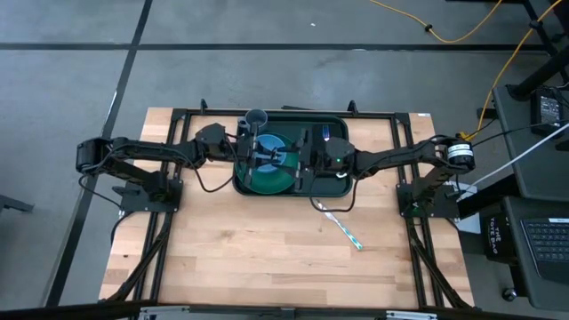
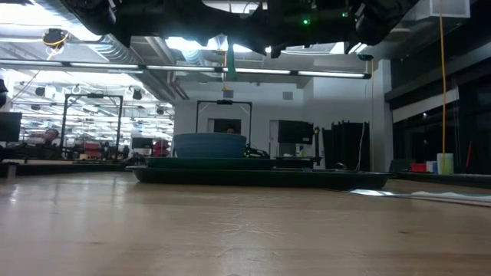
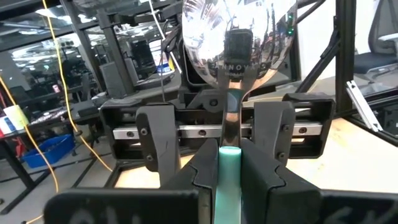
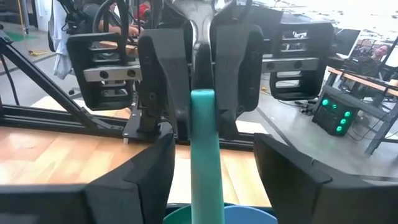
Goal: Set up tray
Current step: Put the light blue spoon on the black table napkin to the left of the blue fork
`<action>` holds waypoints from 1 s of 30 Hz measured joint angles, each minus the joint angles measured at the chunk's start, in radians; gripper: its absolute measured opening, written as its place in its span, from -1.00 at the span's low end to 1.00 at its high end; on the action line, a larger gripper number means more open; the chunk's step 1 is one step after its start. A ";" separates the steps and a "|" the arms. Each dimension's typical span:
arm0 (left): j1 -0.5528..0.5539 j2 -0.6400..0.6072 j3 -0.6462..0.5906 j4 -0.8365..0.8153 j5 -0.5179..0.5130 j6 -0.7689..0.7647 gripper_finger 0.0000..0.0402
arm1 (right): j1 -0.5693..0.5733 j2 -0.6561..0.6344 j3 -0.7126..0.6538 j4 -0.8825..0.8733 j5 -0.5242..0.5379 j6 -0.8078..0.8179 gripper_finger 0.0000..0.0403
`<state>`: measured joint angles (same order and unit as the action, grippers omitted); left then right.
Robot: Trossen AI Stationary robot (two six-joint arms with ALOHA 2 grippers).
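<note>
Tray (image 1: 333, 182): one, dark green, at the table's (image 1: 267, 249) far middle, under both grippers. In the low view only its long front rim shows.

Plate (image 1: 271, 178): one, green, lying in the tray; largely covered by the grippers.

Bowl (image 2: 209, 144): one, blue, in the tray; seen side-on in the low view.

Spoon (image 3: 228, 124): one, metal bowl and teal handle. Left gripper (image 3: 228, 163) is clamped narrow on the handle. Right gripper (image 4: 211, 165) stands wide on either side of the handle, not touching it.

Cup (image 1: 255, 118): one, grey, at the tray's far left corner.

Utensil (image 1: 342, 227): one, pale, on the wood near the tray; kind unclear.
</note>
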<state>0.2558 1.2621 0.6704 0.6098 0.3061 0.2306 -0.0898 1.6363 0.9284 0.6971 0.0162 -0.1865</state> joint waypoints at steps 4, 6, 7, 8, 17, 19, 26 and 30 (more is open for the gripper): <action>0.000 0.000 0.000 0.000 -0.027 0.004 -0.85 | 0.000 0.000 0.000 0.004 0.000 -0.001 -0.03; 0.000 0.000 0.000 0.000 -0.045 0.015 -0.85 | 0.000 0.000 0.000 0.008 0.000 -0.001 -0.13; 0.000 0.000 0.000 0.000 -0.046 0.016 -0.85 | 0.000 0.000 0.000 0.008 0.000 0.000 -0.19; 0.000 0.000 0.000 0.000 -0.046 0.016 -0.85 | 0.000 0.000 0.000 0.008 0.000 0.003 -0.26; -0.006 0.000 0.000 -0.006 -0.050 0.004 -0.85 | 0.001 0.000 -0.001 0.013 0.035 0.026 -0.71; -0.006 0.000 0.000 -0.006 -0.050 0.001 -0.85 | 0.001 0.000 -0.001 0.014 0.041 0.041 -0.71; -0.007 0.000 0.000 -0.006 -0.053 -0.041 -0.51 | 0.001 0.000 -0.001 0.018 0.050 0.075 -0.71; -0.008 -0.009 0.000 -0.013 -0.049 -0.071 -0.33 | 0.001 0.000 -0.001 0.021 0.054 0.077 -0.71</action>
<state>0.2482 1.2533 0.6708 0.5967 0.2573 0.1591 -0.0891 1.6360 0.9272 0.7184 0.0704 -0.1097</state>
